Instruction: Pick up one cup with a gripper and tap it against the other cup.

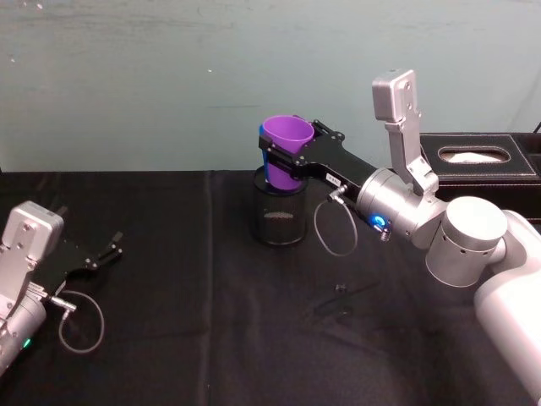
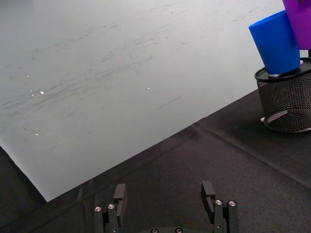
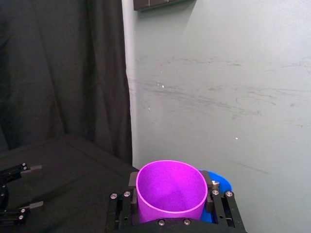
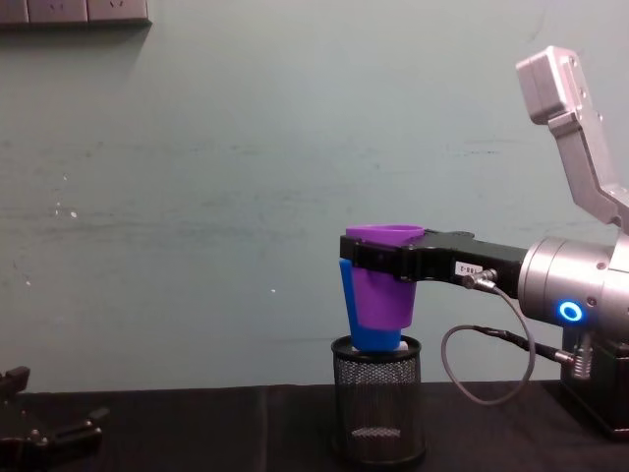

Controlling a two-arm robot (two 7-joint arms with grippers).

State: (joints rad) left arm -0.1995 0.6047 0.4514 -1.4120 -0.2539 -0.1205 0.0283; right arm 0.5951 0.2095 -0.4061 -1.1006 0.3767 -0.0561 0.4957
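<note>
Head view: the black-clothed counter point(image 1: 211, 338) spans the scene. The right arm point(image 1: 397, 211) reaches in from the right toward the back wall. Its right gripper point(image 1: 289, 156) is raised above the counter, fingers clamped on opposite sides of the purple cup point(image 4: 383, 295) near its rim. The left gripper point(image 1: 108, 252) rests low at the left, well apart from the cups, fingers apart and holding nothing. A black wire-mesh pen holder point(image 1: 281, 222) stands upright near the counter's back edge. The blue cup point(image 2: 277, 42) stands upright on top of it, its rim well above the mesh. The purple cup is upright, mouth up, off the counter, close against the blue cup above the holder; whether they touch cannot be told.
</note>
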